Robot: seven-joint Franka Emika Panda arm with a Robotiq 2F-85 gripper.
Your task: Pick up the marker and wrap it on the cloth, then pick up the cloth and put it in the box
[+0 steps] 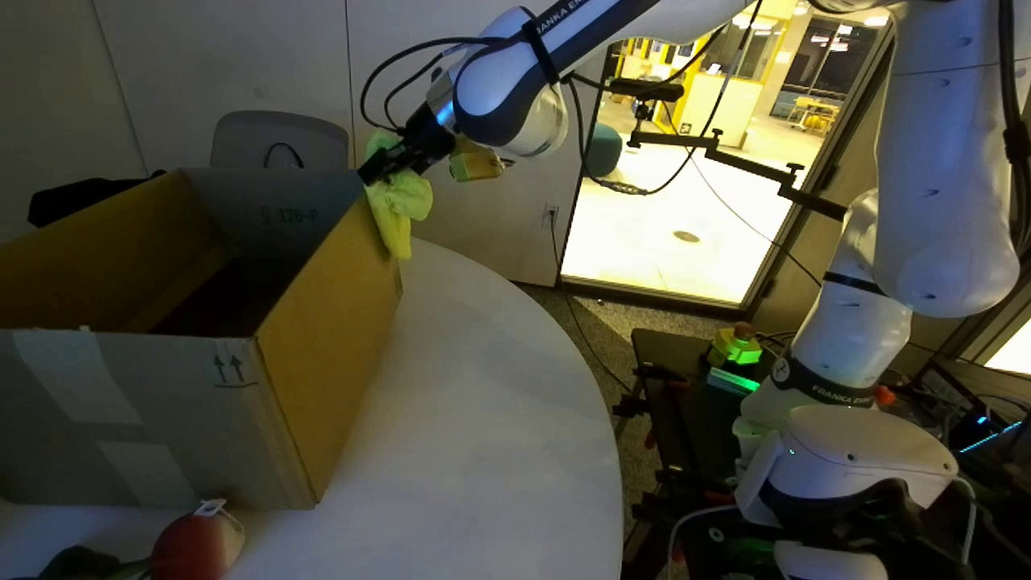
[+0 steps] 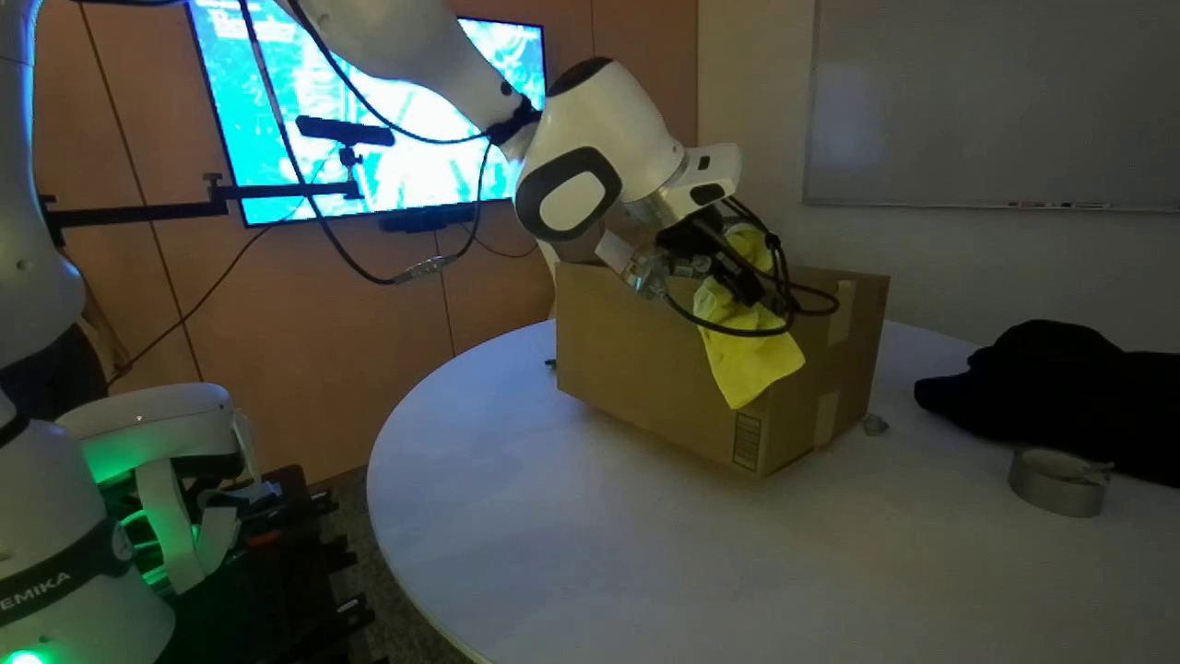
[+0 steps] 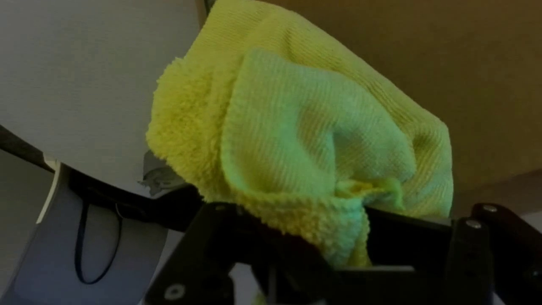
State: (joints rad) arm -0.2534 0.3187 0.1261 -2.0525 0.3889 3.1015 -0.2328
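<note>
gripper (image 1: 378, 167) clamped on cloth (image 1: 400, 201) | hangs 6 o'clock, outside box (image 1: 338, 346) wall | opening at 8 o'clock, in an exterior view

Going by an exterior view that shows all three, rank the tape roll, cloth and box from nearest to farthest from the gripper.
1. Cloth, held in the gripper.
2. Box, its wall just behind the hanging cloth.
3. Tape roll, well apart on the table, toward the picture's right.
</note>
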